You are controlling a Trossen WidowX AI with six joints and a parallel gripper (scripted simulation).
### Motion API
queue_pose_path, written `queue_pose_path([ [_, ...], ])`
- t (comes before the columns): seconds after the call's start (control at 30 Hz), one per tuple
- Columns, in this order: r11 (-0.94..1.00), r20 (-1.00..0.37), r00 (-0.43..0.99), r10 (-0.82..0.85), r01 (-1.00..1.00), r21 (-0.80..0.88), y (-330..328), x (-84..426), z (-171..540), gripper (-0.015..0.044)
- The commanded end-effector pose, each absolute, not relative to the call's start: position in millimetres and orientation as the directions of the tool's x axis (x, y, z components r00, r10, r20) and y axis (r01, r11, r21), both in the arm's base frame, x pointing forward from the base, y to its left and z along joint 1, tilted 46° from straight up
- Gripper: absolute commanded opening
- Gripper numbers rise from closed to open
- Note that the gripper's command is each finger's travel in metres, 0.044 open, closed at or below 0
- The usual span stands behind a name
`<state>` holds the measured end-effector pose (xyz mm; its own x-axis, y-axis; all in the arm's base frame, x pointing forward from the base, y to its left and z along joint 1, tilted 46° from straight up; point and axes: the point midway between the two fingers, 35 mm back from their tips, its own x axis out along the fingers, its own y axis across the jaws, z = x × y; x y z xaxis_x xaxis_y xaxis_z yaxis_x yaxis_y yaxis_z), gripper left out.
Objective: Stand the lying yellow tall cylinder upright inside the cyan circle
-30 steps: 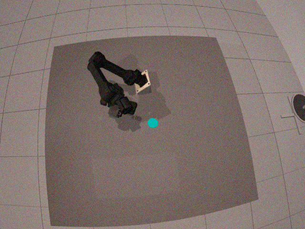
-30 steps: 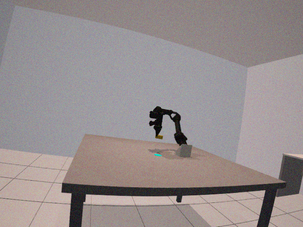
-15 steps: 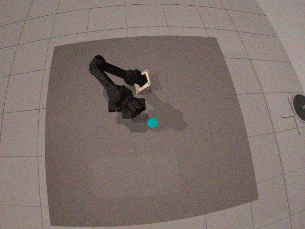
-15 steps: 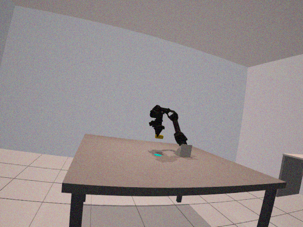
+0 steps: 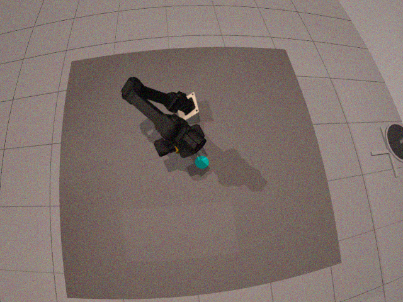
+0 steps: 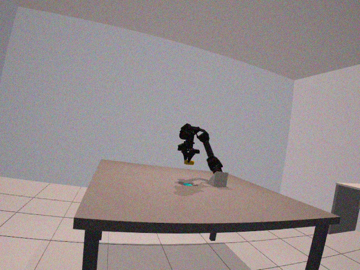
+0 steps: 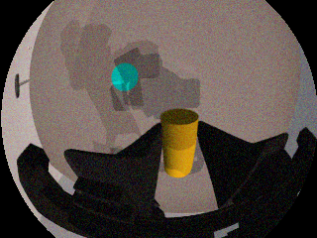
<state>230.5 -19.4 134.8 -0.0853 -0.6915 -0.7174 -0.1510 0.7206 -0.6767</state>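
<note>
The yellow tall cylinder (image 5: 176, 149) (image 6: 190, 162) (image 7: 179, 149) is held above the table, lying roughly level in the exterior view. In the top view only a sliver of it shows beside the arm. My gripper (image 6: 188, 160) (image 7: 178, 126) is shut on the cylinder, with one finger on each side of it in the wrist view. The cyan circle (image 5: 202, 162) (image 6: 187, 184) (image 7: 125, 76) lies flat on the table, partly in the arm's shadow. It is below the cylinder and off to one side, up and left of it in the wrist view.
The table (image 5: 130, 227) (image 6: 145, 203) carries the arm's base (image 6: 220, 179), which stands behind and to the right of the circle in the exterior view. The arm's shadows fall around the circle. A grey cabinet (image 6: 344, 209) stands beyond the table at the right.
</note>
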Motion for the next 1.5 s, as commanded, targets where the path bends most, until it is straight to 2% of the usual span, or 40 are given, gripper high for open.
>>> queue_pose_path([
  [0.0, 0.713, -0.719, -0.084, -0.690, -0.246, -0.656, -9.7, 237.4, 127.7, 0.0105],
  [0.47, 0.624, -0.713, -0.081, -0.696, -0.559, -0.545, 21.0, 250.6, 101.2, 0.0105],
  [0.97, 0.447, -0.703, -0.078, -0.707, -0.820, -0.359, 54.5, 257.6, 69.6, 0.0105],
  [1.47, 0.464, -0.739, -0.105, -0.665, -0.834, -0.300, 53.5, 253.9, 63.3, 0.0105],
])
